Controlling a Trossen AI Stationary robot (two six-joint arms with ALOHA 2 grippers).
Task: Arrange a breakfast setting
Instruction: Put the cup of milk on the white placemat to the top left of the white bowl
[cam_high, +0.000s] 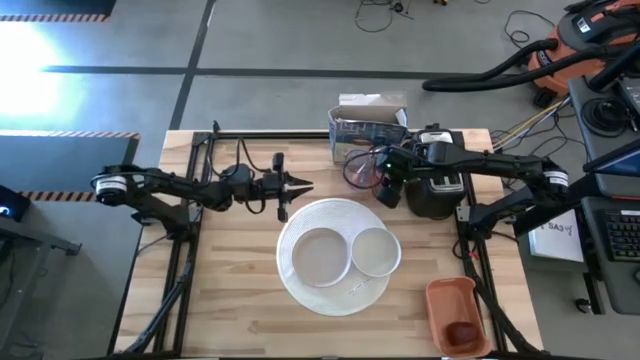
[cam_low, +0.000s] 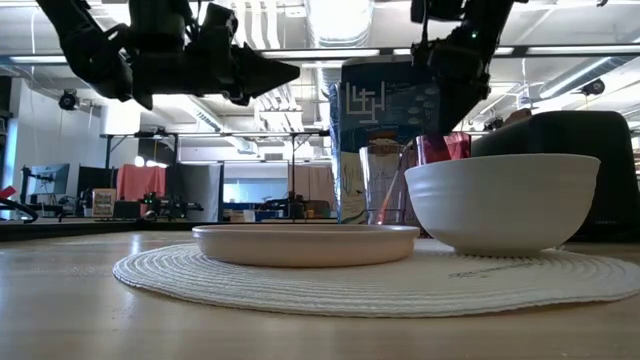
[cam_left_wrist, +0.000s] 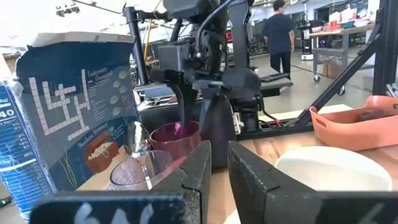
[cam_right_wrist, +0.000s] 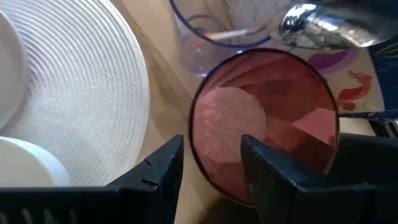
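Note:
A translucent pink cup (cam_right_wrist: 267, 112) stands on the table between the black toaster (cam_high: 437, 195) and a clear cup (cam_left_wrist: 140, 171). My right gripper (cam_right_wrist: 212, 168) slants down over it, open. Both fingers are still above the cup, with the near rim (cam_right_wrist: 200, 158) below the gap; no touch shows. A white plate (cam_high: 320, 257) and a white bowl (cam_high: 375, 250) sit on a round white mat (cam_high: 335, 292). My left gripper (cam_high: 305, 186) hovers level and shut above the mat's far-left edge, holding nothing.
A blue cereal box (cam_high: 365, 128) stands at the far edge behind the cups. An orange-red tray (cam_high: 452, 296) at the near right holds a dark red fruit (cam_high: 460, 333). Bare wood lies to the left of the mat. A person walks in the room beyond.

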